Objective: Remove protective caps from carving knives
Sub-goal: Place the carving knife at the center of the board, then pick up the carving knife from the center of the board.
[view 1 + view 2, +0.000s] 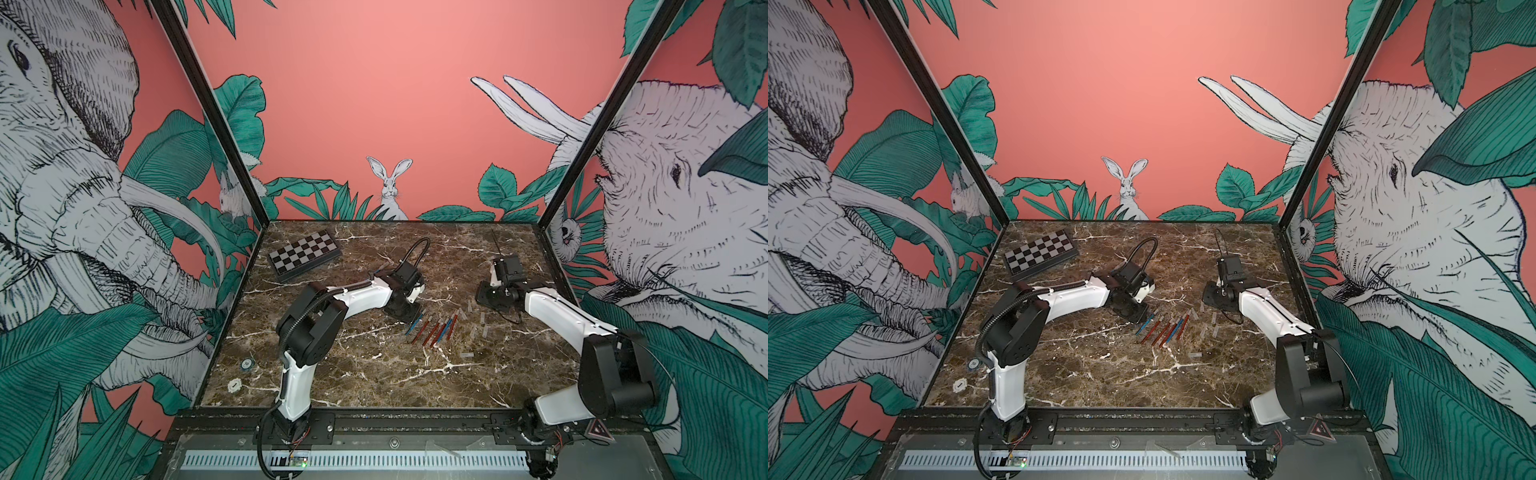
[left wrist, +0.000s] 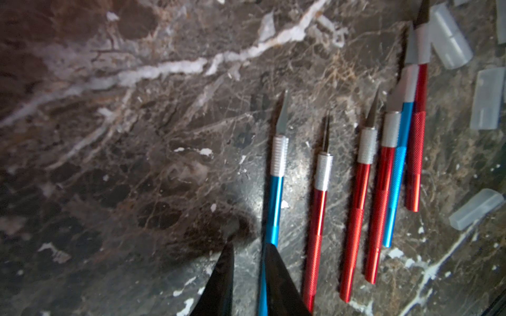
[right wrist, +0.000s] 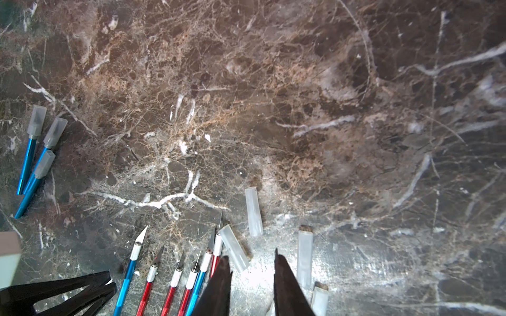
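Inside a booth of pink jungle murals, on a veined marble tabletop (image 1: 332,374): roughly two thirds done, by the look of it. Already stripped and laid in a loose row at mid-table, six carving knives (image 2: 361,191), blue and red, blades bare. Scattered just beside that row, on the right arm's side, the shed protective caps (image 3: 253,210). Left to do: three capped blue knives (image 3: 37,153), bunched well apart from the row, beyond the left gripper (image 2: 249,246). Low at the row's left end, that gripper, fingers a little apart with the outermost blue knife (image 2: 276,191) lying between them against one finger, loose rather than pinched as far as shows. Well above the loose caps, the right gripper (image 3: 251,254), fingers apart, nothing between the tips. Plenty of bare marble toward the near edge and the far middle; checkered board (image 1: 305,255) well apart in the far left corner, two small round discs (image 1: 247,364) near the left edge. Tight only around the row: exposed blade tips close to caps and to the left gripper's fingers.
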